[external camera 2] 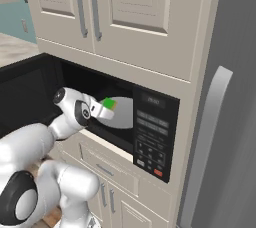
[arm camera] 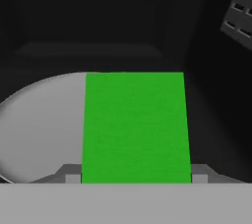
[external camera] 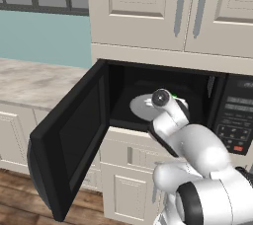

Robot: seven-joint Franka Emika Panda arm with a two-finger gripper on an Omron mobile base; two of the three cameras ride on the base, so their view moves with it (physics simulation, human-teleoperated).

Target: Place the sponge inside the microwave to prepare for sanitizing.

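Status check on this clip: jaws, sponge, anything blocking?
Gripper inside microwave, jaws closed on sponge. Sponge above turntable. Door open, nothing blocking.

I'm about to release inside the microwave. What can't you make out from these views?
- Whether the flat bright green sponge touches the white round turntable: its underside is hidden in the hand view.
- The claw: in the left base view the white arm covers it.
- Labels on the black microwave's button panel: too small.

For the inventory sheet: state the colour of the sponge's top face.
Bright green. The sponge shows best in the hand view, above the white turntable.
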